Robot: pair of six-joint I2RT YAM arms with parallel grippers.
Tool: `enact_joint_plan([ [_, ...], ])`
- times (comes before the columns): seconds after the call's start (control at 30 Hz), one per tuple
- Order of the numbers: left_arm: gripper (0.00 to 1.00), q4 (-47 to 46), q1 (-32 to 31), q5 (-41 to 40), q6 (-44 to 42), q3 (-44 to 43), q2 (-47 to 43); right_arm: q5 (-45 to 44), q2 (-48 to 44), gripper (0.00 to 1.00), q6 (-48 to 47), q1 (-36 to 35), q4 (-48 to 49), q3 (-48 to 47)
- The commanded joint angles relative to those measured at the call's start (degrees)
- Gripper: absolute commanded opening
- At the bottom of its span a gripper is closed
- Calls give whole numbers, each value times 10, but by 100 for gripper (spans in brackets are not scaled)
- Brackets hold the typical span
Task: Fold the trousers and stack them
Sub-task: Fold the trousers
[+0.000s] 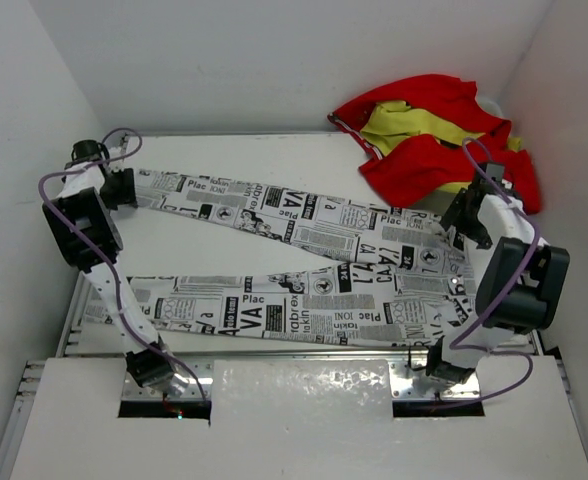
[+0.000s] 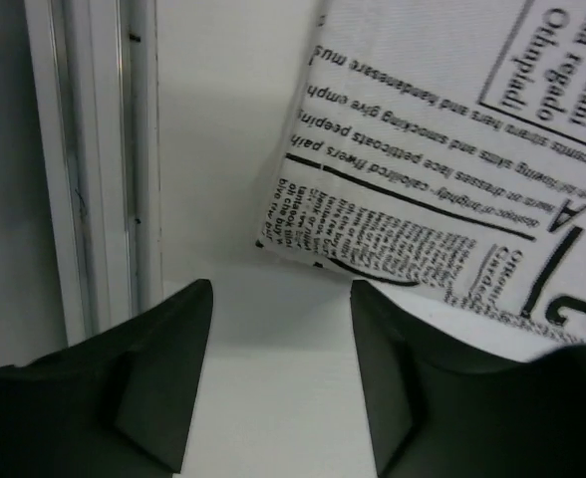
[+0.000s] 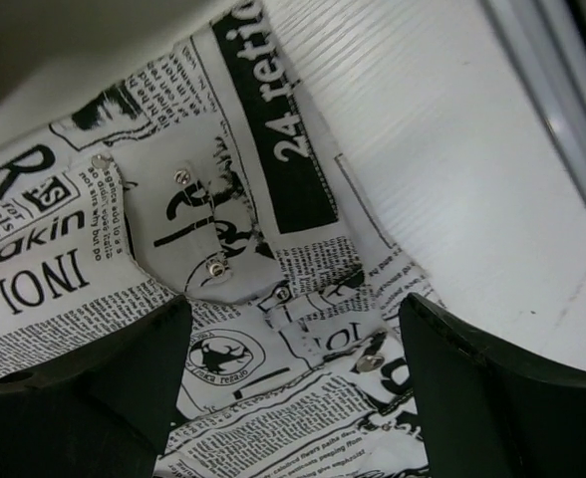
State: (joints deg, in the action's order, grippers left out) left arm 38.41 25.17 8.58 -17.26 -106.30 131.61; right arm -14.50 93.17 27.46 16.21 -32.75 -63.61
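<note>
My left claw [image 2: 280, 294] hangs over the far left of the table [image 1: 214, 255], its jaws standing apart with nothing between them, the printed cuff [image 2: 373, 199] of the far trouser leg lying just beyond my right-hand finger. My right claw [image 3: 295, 309] hovers wide open and equally empty above the snap-fastened waistband [image 3: 273, 299] at the right side of the table. The trousers [image 1: 304, 300] lie flat in a sideways V: waist to the right, one leg running to the far left corner, the other stretched along the near edge, bare table between them. I judge the spreading-out done and the first fold not yet made. The next move, as I read it, calls for my left claw to drop and pinch that far cuff, and for my right to take the waist on the same side, so that the far leg can be carried over onto the near one without dragging the cloth askew. The pale rim of a bin shows behind and under a red and yellow garment [image 1: 434, 135] heaped loose in the far right corner, touching the waist end.
</note>
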Motion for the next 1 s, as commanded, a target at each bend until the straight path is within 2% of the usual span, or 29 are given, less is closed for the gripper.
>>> enact_joint_plan([
  [0.0,50,-3,-14,-64,-1,22,22,24,19,80,7,-7,13,-15],
  [0.1,43,-40,-14,-120,-38,120,-6,26,32,80,19,-9,21,13],
  [0.2,42,-63,-8,-171,-79,175,-41,18,45,82,29,-10,12,28],
  [0.33,41,-57,26,-183,-103,243,-72,10,76,82,31,-10,-11,41],
  [0.43,40,-63,75,-190,-126,286,-100,0,79,83,27,-9,-14,58],
  [0.6,40,-76,99,-188,-160,356,-157,-10,76,83,17,-9,-14,80],
  [0.73,43,-45,102,-53,-158,341,-230,21,57,82,-5,-12,15,95],
  [0.77,47,-42,100,25,-137,328,-242,26,49,82,-19,-14,17,92],
  [0.83,49,-54,92,98,-105,280,-261,25,46,82,-31,-21,15,79],
  [0.97,53,-84,56,110,-35,186,-226,30,42,82,-36,-22,12,66],
])
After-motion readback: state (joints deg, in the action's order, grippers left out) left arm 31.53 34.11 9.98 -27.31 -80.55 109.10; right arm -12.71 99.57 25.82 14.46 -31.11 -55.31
